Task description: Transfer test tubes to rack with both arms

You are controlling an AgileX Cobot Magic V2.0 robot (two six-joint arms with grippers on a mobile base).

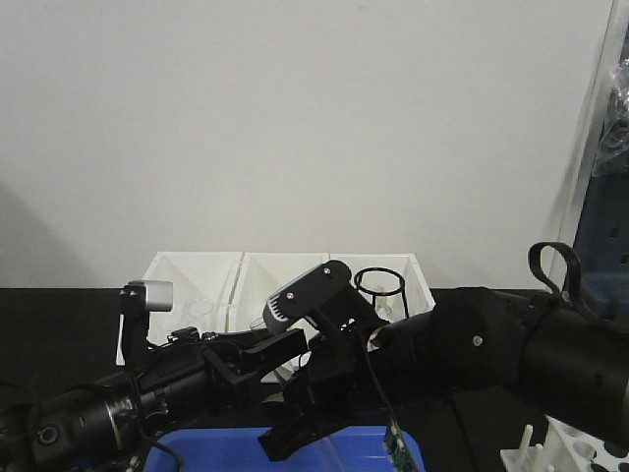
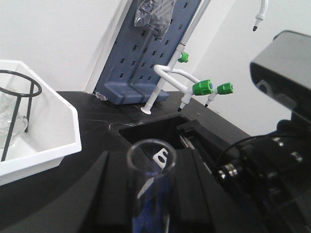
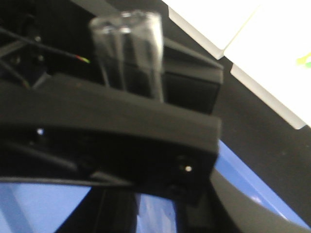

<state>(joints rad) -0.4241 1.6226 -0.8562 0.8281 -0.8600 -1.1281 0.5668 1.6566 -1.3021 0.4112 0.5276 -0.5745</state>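
Left wrist view: left tool [image 2: 150,199] pinches test tube [image 2: 151,170], base cut off.
Right wrist view: blurred; right tool [image 1: 292,433] grips test tube.
Front view only: rack [image 1: 570,449], lower right.

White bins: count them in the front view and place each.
3, in one row behind the arms: left bin, middle bin, right bin. The arms cover their fronts, so more may be hidden.

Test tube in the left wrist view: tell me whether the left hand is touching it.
Touching. The left wrist view shows the test tube standing upright, the left hand pressing its dark fingers against both sides.
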